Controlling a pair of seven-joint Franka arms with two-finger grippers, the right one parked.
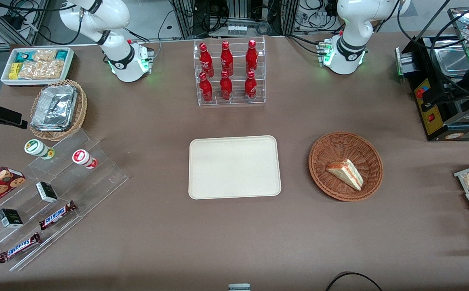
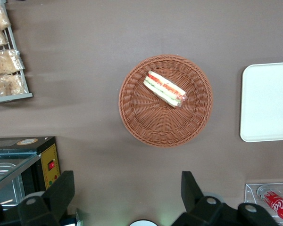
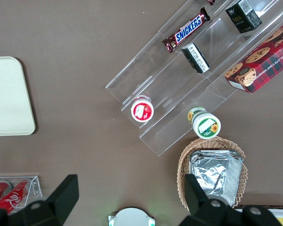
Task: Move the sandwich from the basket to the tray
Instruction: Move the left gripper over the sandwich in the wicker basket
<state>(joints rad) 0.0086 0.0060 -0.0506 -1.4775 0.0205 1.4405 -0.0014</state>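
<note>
in the basket [image 1: 345, 165] lies the sandwich [image 1: 345, 173]; gripper [image 2: 127, 200] hangs high above, fingers [image 2: 61, 190] spread wide, tray [image 1: 234, 167] bare.

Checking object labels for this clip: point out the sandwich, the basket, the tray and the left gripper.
sandwich [image 1: 345, 173], front view, middle of the wedge.
basket [image 1: 323, 149], front view, woven wall.
tray [image 1: 234, 167], front view, bare floor.
gripper [image 2: 127, 190], left wrist view, midway between its open fingertips, high above the table.

Left arm raised, gripper [image 2: 127, 193] spread wide.

We see its two dark fingers [image 2: 61, 188] well apart, pointing down at the table; the arm itself seems mostly out of frame.
</note>
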